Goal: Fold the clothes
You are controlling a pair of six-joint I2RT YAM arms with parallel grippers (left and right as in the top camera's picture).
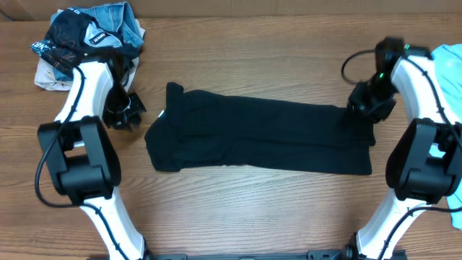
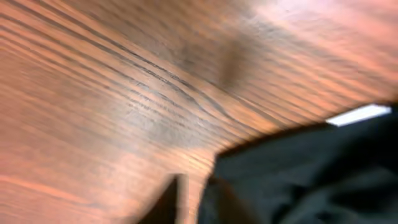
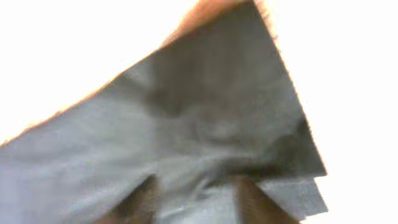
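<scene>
Black shirt (image 1: 253,137) lies as a long folded band mid-table (image 1: 253,217), left gripper (image 1: 124,110) narrowly parted and empty just off its 9 o'clock end, right gripper (image 1: 364,108) wider apart over its 2 o'clock corner; risk: a finger snagging cloth drags the fold askew.

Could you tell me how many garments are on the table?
3 at least: the black shirt at the centre, a light blue garment at the right edge, and a crumpled heap at the top left that may hide more.

A robotics lab: two white robot arms (image 1: 83,87) at a wood-grain table (image 1: 253,65) with clothes (image 1: 260,137)
</scene>
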